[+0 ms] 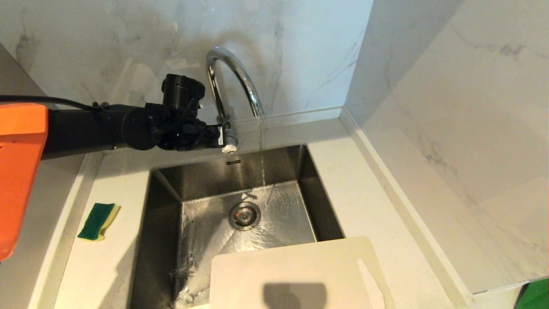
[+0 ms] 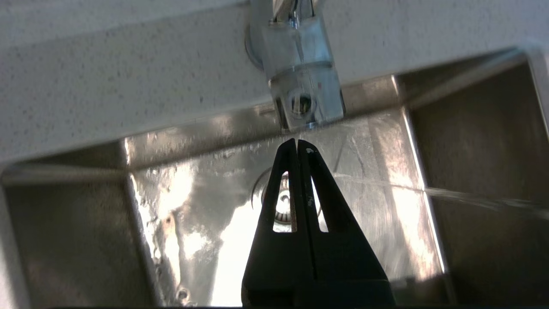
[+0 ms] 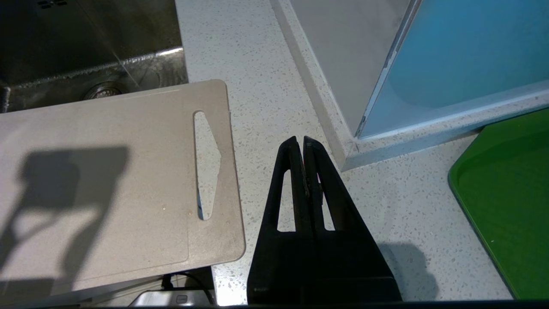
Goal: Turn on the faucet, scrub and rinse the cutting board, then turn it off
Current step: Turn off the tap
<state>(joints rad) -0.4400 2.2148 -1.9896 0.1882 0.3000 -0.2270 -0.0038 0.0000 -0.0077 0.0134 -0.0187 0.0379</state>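
Faucet (image 1: pixel 233 81) running, thin stream falling into steel sink (image 1: pixel 167 193); left gripper (image 1: pixel 221 138) at its chrome base, fingers pressed together, likely for nudging the side lever. Cutting board (image 1: pixel 291 266) laid across sink's near edge, smooth cream plastic, rounded corners, slotted handle. Sponge (image 1: pixel 98 221) on speckled tabletop (image 1: pixel 369 206). Right gripper (image 3: pixel 300 143) parked beside board, fingers closed on nothing.

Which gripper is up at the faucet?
The left gripper, jaws shut at the faucet base, water running; the right gripper hangs over bare counter beside the cutting board.
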